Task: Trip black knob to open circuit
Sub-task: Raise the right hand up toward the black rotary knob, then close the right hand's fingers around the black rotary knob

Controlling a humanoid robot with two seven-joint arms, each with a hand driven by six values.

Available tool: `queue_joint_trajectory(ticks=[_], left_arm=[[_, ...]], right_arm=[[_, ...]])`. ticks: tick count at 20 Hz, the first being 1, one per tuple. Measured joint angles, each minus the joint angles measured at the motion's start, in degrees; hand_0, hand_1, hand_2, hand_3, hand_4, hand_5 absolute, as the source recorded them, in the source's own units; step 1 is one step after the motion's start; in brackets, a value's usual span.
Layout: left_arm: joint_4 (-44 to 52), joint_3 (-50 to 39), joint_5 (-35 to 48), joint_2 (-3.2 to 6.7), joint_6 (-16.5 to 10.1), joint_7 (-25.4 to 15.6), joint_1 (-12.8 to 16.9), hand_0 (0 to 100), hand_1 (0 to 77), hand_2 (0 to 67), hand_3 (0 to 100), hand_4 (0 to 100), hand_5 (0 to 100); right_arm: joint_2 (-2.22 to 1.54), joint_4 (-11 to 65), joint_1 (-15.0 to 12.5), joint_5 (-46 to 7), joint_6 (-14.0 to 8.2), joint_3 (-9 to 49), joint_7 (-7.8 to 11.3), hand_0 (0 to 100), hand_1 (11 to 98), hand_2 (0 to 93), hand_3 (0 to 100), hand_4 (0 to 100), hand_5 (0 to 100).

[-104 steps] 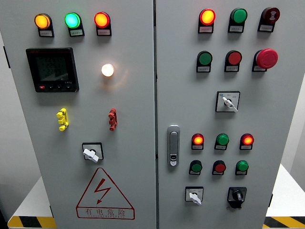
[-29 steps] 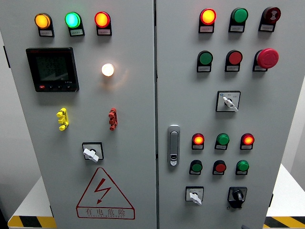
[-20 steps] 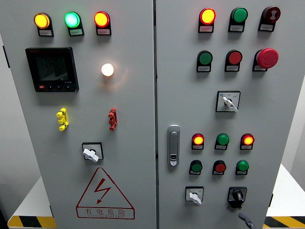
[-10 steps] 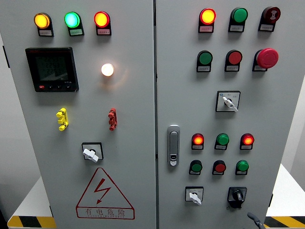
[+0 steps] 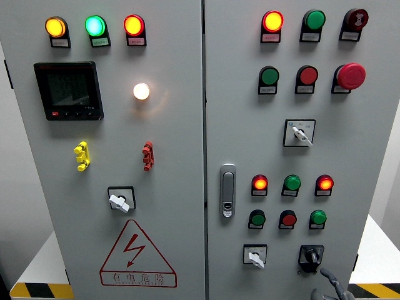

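- Nearest the camera, the right hand (image 5: 328, 286) enters at the bottom edge, only a couple of grey fingertips (image 5: 326, 273) showing; whether it is spread or curled I cannot tell, and it holds nothing that can be seen.
- Just above and slightly left of those fingertips sits the black knob (image 5: 310, 256), close to them but not touched, its pointer roughly upright.
- So the task looks barely begun: the reach is under way, the grasp and the turn are both left.
- Left of the knob is a white selector switch (image 5: 254, 257); above the knob, red indicator lamps (image 5: 291, 183) glow.
- The left hand is out of view.
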Motion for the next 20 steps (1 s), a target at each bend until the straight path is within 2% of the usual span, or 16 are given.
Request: queue_joint_trajectory(ticks=[20], left_arm=[[0.0, 0.0, 0.0, 0.00, 0.0, 0.0, 0.0, 0, 3.2, 12.9, 21, 7, 2]], right_arm=[[0.06, 0.4, 0.7, 0.1, 0.0, -1.9, -0.97, 88, 47.8, 2.8, 94, 100, 100]])
